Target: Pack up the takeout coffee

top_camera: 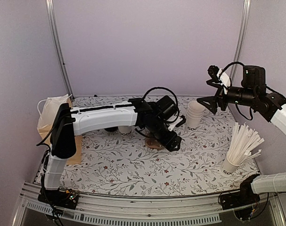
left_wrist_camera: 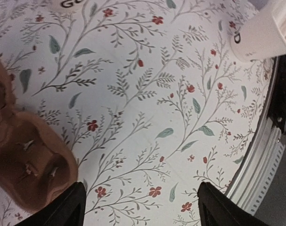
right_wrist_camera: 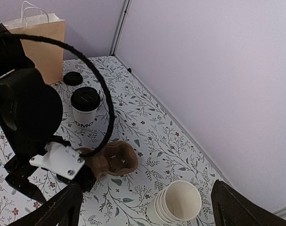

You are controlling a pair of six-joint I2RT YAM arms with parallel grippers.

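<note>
Left wrist view, left jaws apart over open tablecloth (left_wrist_camera: 147, 117), cup carrier (left_wrist_camera: 29, 160) beside one, right jaws apart aloft.

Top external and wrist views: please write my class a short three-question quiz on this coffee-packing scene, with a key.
1. True or false: the takeout coffee has its black lid on.
2. What lies closest to the left end effector? A. the brown cup carrier; B. the paper bag; C. the cup of stirrers.
3. Fill in: the right end effector hangs high above the table with its jaws ____.
Key: 1 true; 2 A; 3 open.
</note>
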